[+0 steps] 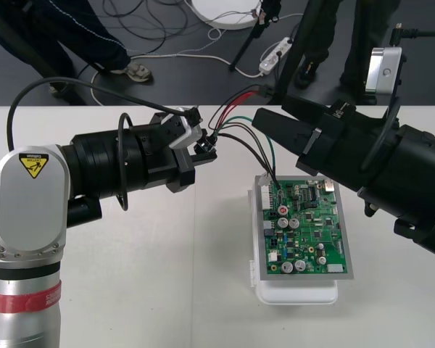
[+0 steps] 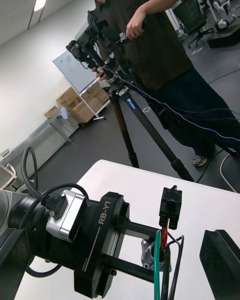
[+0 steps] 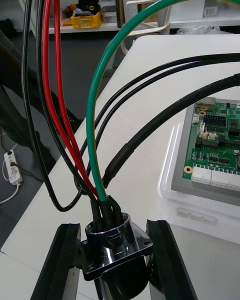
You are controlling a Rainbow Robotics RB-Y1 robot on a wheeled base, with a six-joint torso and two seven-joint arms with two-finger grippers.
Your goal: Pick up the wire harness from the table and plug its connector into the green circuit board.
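My left gripper [image 1: 201,151] hangs above the table left of the green circuit board [image 1: 304,228], shut on the harness's round metal socket [image 3: 112,240]. Red, green and black wires [image 3: 90,130] rise from the socket; the green and some black ones arc toward the board [image 3: 215,140], the red ones run to the black plug. The black plug [image 2: 170,207] stands in the air close to the socket [image 2: 146,252], with wires dropping from it. In the front view some wires [image 1: 272,165] run down to the board's far left corner; whether anything is seated there is hidden. My right gripper [image 1: 270,109] hovers open over the board's far edge, one finger [image 2: 220,260] beside the wires.
The board sits on a white base [image 1: 297,293] right of the table's middle. The table's far edge lies just behind both grippers. Bare tabletop stretches left of and in front of the board.
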